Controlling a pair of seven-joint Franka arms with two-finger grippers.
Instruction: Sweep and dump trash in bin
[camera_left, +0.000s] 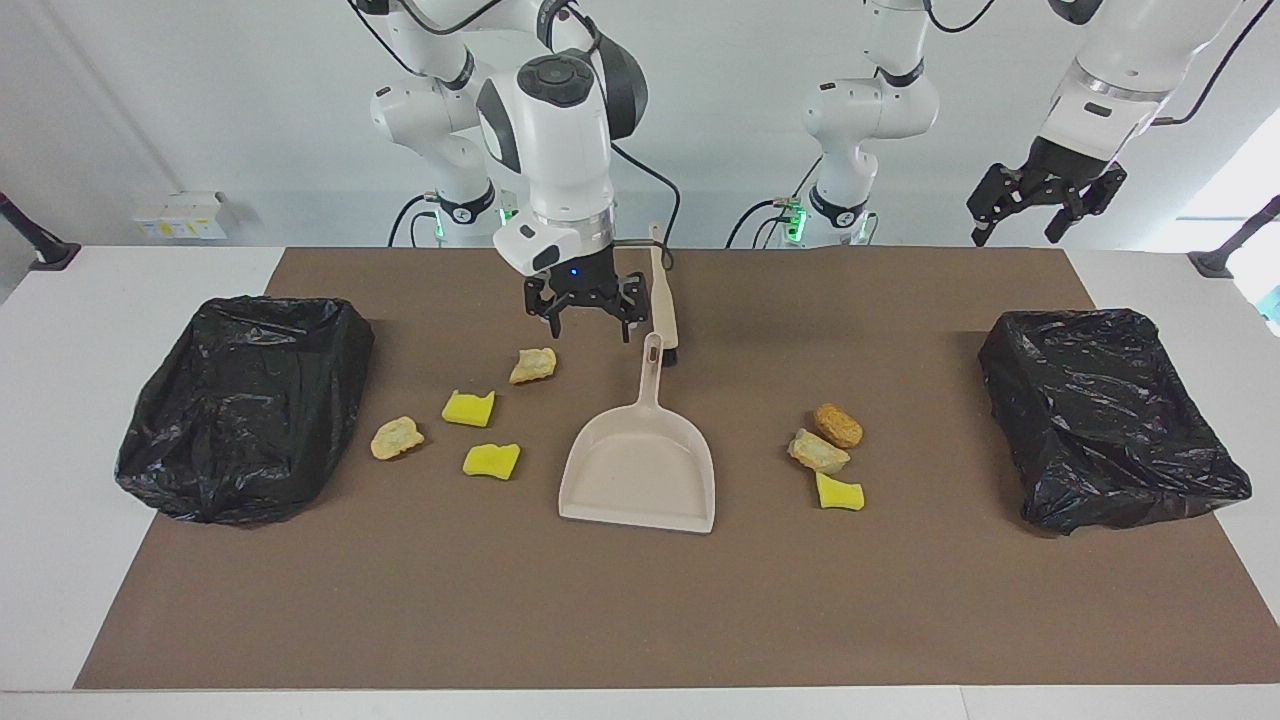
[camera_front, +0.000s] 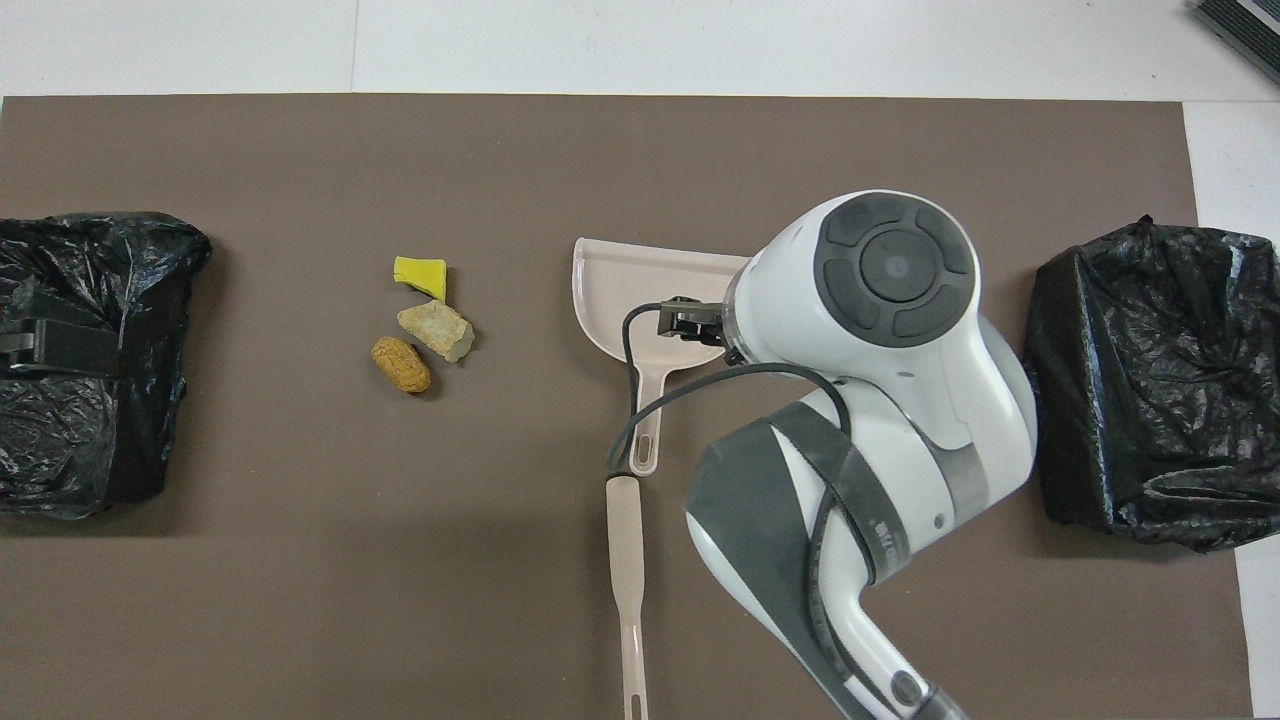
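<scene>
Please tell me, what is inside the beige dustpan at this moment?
The dustpan holds nothing: in the facing view its whole tray is bare. All seven trash pieces lie on the mat beside it. In the overhead view the right arm covers part of the tray.

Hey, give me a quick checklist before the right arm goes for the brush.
1. Right tool open and empty: ok.
2. Right tool centred over the brush handle: not ok, it hangs beside it.
3. Brush lying free, nothing gripping it: ok.
4. Dustpan flat and empty: ok.
5. Left tool raised, waiting clear of the work: ok.
</scene>
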